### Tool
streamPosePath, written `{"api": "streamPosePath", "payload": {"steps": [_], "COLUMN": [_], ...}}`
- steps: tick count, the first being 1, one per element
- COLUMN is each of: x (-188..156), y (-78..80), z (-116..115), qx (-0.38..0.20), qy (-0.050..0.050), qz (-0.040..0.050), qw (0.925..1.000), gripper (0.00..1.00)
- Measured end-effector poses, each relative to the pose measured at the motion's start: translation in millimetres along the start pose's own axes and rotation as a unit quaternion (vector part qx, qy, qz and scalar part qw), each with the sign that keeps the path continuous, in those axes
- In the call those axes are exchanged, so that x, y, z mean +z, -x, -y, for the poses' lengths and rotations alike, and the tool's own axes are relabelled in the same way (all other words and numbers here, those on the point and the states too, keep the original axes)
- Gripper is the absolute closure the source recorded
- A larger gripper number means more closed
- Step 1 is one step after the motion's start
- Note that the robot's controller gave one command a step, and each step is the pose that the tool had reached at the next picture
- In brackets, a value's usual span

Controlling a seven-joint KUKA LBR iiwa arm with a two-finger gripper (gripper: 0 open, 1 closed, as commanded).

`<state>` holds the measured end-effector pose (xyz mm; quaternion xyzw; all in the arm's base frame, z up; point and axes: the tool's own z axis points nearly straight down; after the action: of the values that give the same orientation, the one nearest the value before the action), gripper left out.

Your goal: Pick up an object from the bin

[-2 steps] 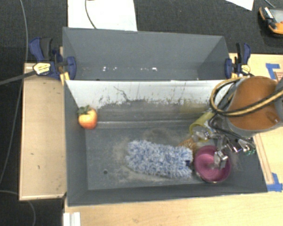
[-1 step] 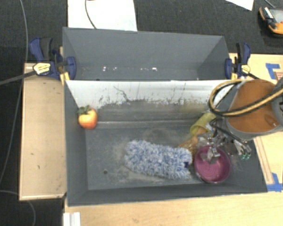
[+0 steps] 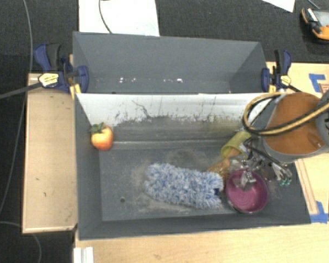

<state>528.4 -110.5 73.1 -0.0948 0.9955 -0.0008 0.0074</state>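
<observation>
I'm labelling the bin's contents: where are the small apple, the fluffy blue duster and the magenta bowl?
small apple (image 3: pixel 102 139): camera view, middle of its orange-red body.
fluffy blue duster (image 3: pixel 181 186): camera view, middle of its pile.
magenta bowl (image 3: pixel 250 199): camera view, inside surface near the front rim.

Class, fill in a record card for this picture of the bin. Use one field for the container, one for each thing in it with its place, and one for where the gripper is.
container: grey metal bin
left: small orange-red apple with a green leaf, against the left wall
middle: blue fluffy duster-like thing, lying flat on the floor
right: magenta bowl, close by the blue thing's right end
behind the bowl: yellow thing, partly hidden, kind unclear
gripper: gripper over the magenta bowl
</observation>
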Motion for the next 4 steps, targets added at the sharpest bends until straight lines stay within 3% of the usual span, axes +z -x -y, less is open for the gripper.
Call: {"api": "streamPosePath", "payload": {"steps": [1, 2, 3, 4], "x": [1.7, -0.8, -0.8, -84.5], "y": [3.6, 5.8, 5.8, 1.3], "z": [-17.4, -16.3, -16.3, -33.2], "qx": [0.004, 0.003, 0.003, 0.003], "qy": [0.001, -0.001, -0.001, 0.0], "qz": [-0.0009, 0.0024, 0.0024, 0.0009], "qw": [1.0, 1.0, 1.0, 1.0], "gripper": [0.0, 1.0, 1.0, 1.0]}}
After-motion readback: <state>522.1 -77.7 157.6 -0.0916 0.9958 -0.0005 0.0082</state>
